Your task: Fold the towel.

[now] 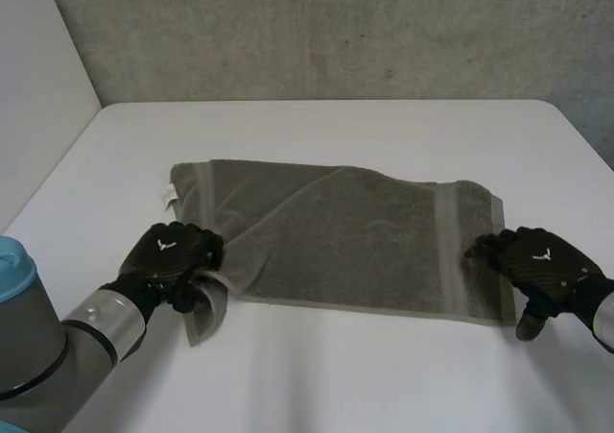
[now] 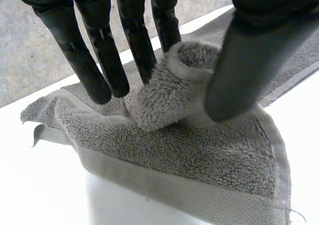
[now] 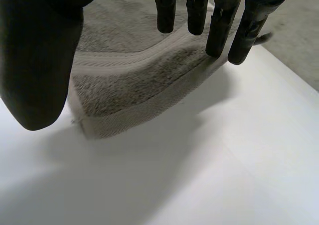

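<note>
Grey terry towel (image 1: 336,236) lies flat on the white desk (image 1: 317,375), its left front corner pinched between the left hand's (image 1: 171,255) fingers (image 2: 137,40) and thumb, likely to lift for folding, while the right hand (image 1: 537,260) hangs straight-fingered and empty over its right edge.

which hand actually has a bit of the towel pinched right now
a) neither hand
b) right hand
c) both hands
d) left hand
d: in the left wrist view the left hand pinches a bunched-up roll of the towel between thumb and fingers, while the right hand keeps straight fingers at the towel's other end, curled round nothing.
</note>
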